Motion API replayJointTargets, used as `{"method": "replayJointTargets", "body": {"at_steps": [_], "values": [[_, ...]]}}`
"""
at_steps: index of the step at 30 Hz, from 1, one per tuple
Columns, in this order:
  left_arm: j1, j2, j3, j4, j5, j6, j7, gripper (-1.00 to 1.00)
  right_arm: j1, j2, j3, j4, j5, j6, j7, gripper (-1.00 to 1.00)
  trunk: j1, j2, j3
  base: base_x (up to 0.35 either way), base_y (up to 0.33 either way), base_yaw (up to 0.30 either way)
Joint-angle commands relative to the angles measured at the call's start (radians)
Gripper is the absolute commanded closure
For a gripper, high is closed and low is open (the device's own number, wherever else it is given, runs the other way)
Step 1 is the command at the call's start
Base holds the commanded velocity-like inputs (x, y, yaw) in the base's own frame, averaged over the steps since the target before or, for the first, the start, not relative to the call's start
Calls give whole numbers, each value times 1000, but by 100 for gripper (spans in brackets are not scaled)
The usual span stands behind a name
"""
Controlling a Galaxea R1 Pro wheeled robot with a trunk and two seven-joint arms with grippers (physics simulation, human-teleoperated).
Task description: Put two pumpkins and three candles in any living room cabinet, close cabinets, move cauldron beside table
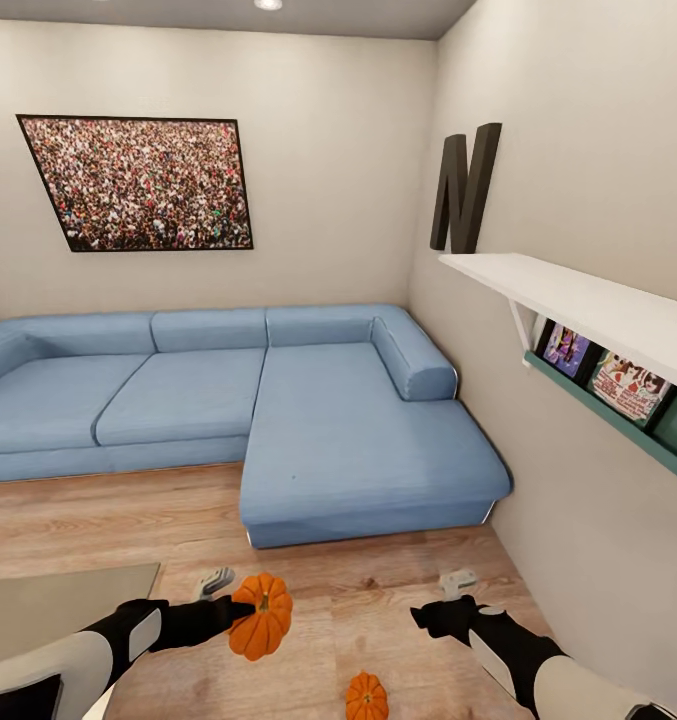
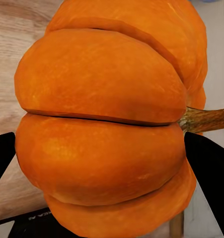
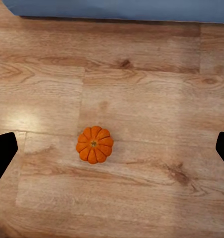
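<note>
My left gripper is shut on a bright-orange ribbed pumpkin, held above the wood floor. Up close, that pumpkin sits between the black fingers with its stem to one side. A second, smaller-looking pumpkin rests upright on the floor between my arms. My right gripper hangs open above the floor, and its wrist view has that pumpkin lying below and between the spread fingers. A corner of the grey table lies at the lower left. Candles, cabinet and cauldron are out of view.
A blue L-shaped sofa fills the far side of the room. A white wall shelf with a green rack of books juts out on the right wall. Wood floor stretches between sofa and arms.
</note>
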Motion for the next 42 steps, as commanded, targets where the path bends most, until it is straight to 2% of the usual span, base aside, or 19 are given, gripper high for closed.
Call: {"method": "replayJointTargets", "body": {"at_steps": [1,9,12,15,17,19,20,21,22,23,24,25,27,30,32,34,39,41,42], "values": [[0,-1,0,0,-1,-1,1,100,0,-1,0,0,0,-1,0,-100,0,0,0,0,0,0],[0,-5,1,-2,0,-1,0,100,0,-7,0,-1,-1,1,5,-100,0,0,0,0,0,0],[0,-3,0,-2,0,0,-17,100,0,-7,0,-1,-1,4,64,-100,0,0,0,0,0,0],[0,11,-1,-2,0,1,-134,100,0,-7,0,-2,-2,7,150,-100,0,0,0,0,0,0],[-1,24,-3,4,-1,5,-289,100,0,-3,0,-1,-4,8,208,-100,0,0,0,0,0,0],[-2,39,-3,8,-1,9,-413,100,0,0,0,1,-5,8,229,-100,0,0,0,0,0,0],[-10,54,-3,9,-1,15,-506,100,0,1,0,7,-6,8,236,-100,0,0,0,0,0,0],[-22,57,-3,10,-1,21,-530,100,0,2,0,10,-6,8,237,-100,0,0,0,0,0,0],[-105,50,-2,10,-1,61,-536,100,0,3,0,18,-6,7,237,-100,0,0,0,0,0,0],[-131,44,-2,9,0,77,-525,100,0,2,0,21,-5,7,237,-100,0,0,0,0,0,0],[-179,21,-2,8,0,106,-503,100,0,3,0,29,-5,4,236,-100,0,0,0,0,0,0],[-258,-26,-2,7,1,144,-446,100,0,3,0,38,-5,2,236,-100,0,0,0,0,0,0],[-341,-59,6,4,12,169,-386,100,0,3,0,41,-5,1,236,-100,0,0,0,0,0,0],[-472,-90,86,4,103,178,-337,100,0,3,0,43,-3,2,237,-100,0,0,0,0,0,0],[-517,-82,119,4,137,171,-330,100,0,2,0,43,-1,2,237,-100,0,0,0,0,0,0],[-528,-73,131,3,147,167,-330,100,0,1,0,42,0,2,236,-100,0,0,0,0,0,0],[-533,-92,147,-1,157,129,-331,100,0,-4,0,41,2,1,237,-100,8,-14,-6,0,0,0],[-533,-90,188,-3,177,132,-344,100,0,-1,0,42,2,2,238,-100,15,-28,-13,0,0,0],[-533,-93,237,-8,195,134,-362,100,0,0,0,41,2,3,239,-100,19,-35,-16,0,0,0]]}}
